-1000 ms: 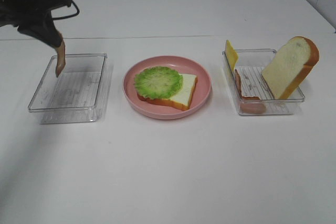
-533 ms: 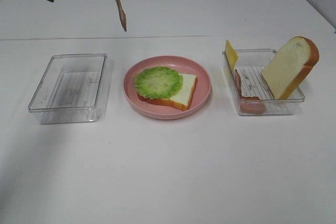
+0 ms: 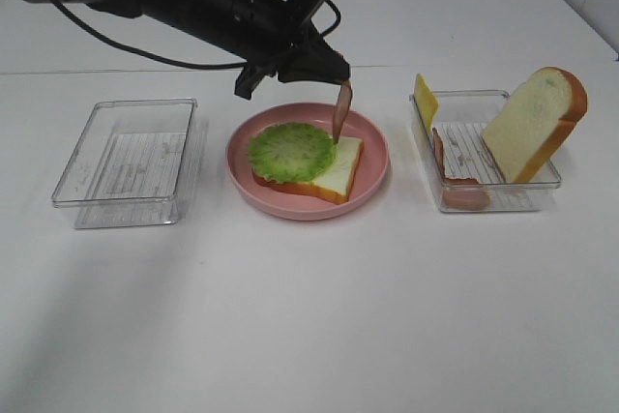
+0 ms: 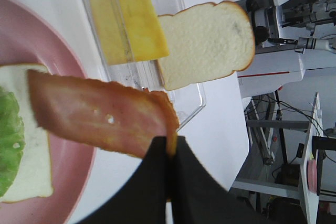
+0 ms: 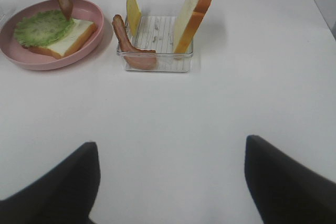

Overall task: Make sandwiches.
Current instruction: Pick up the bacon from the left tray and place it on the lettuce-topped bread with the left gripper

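Now that the left end effector [image 3: 337, 79], clamped on a bacon strip [image 3: 341, 109], has swung from the left tray [image 3: 126, 157] to the plate [image 3: 375, 157], the strip dangles over the half-built sandwich [image 3: 290, 152] there, ready to be laid, while the right end effector [image 5: 170, 182] gapes wide, empty.

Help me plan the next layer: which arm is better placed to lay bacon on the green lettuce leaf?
Left. The left gripper is shut on a reddish-brown bacon strip hanging over the green lettuce leaf on the round pink plate. The right gripper stands open, empty, well back.
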Available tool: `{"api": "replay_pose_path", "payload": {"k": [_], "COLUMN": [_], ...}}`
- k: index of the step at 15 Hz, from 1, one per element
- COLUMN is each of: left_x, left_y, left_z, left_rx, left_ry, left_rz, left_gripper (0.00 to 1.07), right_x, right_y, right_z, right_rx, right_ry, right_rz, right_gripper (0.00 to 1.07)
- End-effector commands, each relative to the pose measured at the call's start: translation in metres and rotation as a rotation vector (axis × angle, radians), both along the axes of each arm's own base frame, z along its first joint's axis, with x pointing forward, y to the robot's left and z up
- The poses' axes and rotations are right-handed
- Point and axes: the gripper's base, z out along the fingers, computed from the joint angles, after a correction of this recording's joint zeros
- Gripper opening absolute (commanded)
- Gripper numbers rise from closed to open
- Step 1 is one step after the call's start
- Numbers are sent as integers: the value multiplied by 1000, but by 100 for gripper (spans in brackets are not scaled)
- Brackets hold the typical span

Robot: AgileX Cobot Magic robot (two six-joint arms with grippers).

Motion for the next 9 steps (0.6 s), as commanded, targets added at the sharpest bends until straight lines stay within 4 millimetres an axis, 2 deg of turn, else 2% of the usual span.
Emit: {"api": "replay_pose_path", "payload": {"k": [1,4,9], "left_x": [0,-3,-4], "left_y": [-5,-5,-5], "left_z": [-21,-32,-28], "left_rx": [-6,-9,-51], "left_ry": [48,79,100], "left_rz": [-30,-76,-87], "left_gripper": [0,0,0], "right_x": [-1,-1,-1], "right_y": [0,0,0], "right_z": [0,0,0], "right_rx": [-3,-3,-3], "right_ry": [-16,-16,-16], "right_rz": [-6,-6,-6], "right_gripper": [73,73,73]}}
